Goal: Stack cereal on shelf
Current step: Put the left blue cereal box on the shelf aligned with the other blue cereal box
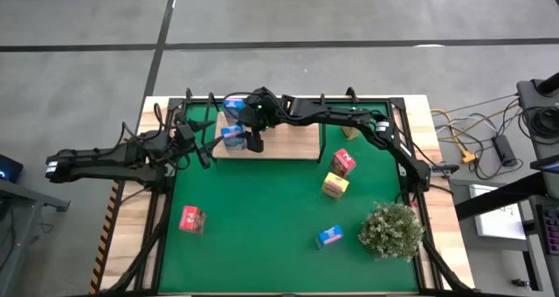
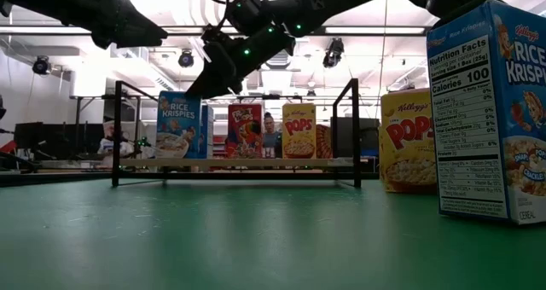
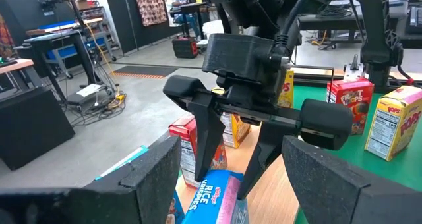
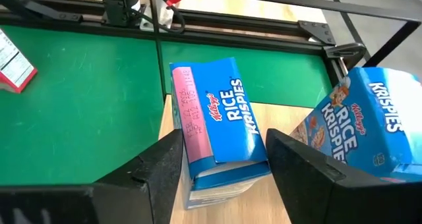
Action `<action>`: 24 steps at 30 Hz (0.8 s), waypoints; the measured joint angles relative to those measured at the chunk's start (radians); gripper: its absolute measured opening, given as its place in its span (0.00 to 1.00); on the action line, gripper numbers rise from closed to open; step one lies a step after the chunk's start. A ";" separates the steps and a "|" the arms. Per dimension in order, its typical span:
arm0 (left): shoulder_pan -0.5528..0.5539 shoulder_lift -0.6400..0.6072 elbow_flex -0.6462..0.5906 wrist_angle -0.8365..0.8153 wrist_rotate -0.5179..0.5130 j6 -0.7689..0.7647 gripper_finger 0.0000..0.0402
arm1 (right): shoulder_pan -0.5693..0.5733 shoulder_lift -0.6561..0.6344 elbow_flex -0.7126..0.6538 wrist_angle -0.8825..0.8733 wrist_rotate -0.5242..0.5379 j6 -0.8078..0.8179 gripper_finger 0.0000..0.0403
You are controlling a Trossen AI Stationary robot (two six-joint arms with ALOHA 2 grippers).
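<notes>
Two blue cartons are sitting on the shelf (image 1: 288, 148) at its left end. Right gripper (image 1: 254, 143) is hanging directly over the nearer blue carton (image 4: 221, 118), jaws parted and straddling it, not yet gripping; carton's long face is running along the gap between the fingers. Second blue carton (image 4: 369, 125) is standing just beside. Left gripper (image 1: 199, 145) is waiting released, off the shelf's left edge.
</notes>
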 joint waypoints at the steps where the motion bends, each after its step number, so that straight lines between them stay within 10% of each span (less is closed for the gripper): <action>1: 0.000 0.000 0.000 0.000 0.000 0.000 0.62 | 0.000 0.000 0.000 0.000 0.001 0.010 0.50; 24: 0.000 0.000 0.000 0.001 0.000 0.000 0.62 | 0.023 -0.001 0.000 0.062 0.172 0.144 0.48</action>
